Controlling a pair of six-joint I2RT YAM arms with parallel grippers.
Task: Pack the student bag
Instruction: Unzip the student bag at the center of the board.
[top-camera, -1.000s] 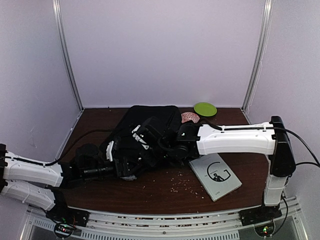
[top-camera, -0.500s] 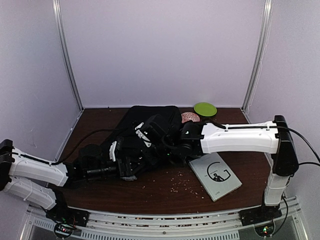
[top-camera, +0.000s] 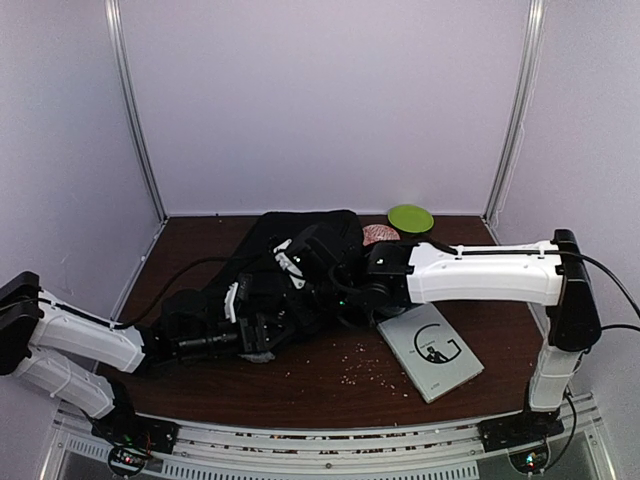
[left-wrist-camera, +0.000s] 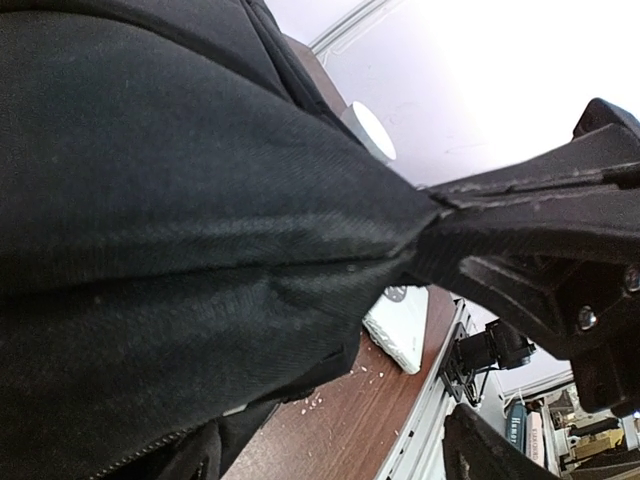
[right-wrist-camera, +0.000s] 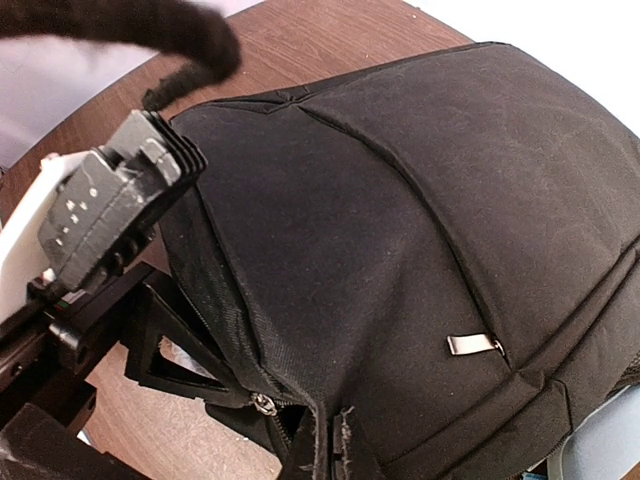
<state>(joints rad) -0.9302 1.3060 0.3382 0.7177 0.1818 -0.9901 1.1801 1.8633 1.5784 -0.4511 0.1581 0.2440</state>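
A: Starting at the near edge, where was the left gripper (top-camera: 262, 322)?

B: Low over the table (top-camera: 330, 385), forearm nearly flat, reaching right into the near end of the student bag (top-camera: 320, 225). Its wrist view showed the jaws standing apart, with black cloth pulled taut by the right gripper.

A: And how did the bag lie?

B: Left of centre, with its long axis running from near-left to far-right, away from the bases. The left arm was at its near end, so it was the closer one to the opening.

A: The right gripper (top-camera: 298, 256)?

B: Arm stretched level from the right, wrist over the bag's middle. Its fingers were visible in its wrist view, pinching the bag's cloth.

A: Anything loose?

B: A book (top-camera: 430, 350) lay just right of the bag, probably the next thing to go in, and a green plate (top-camera: 410, 217) lay beyond
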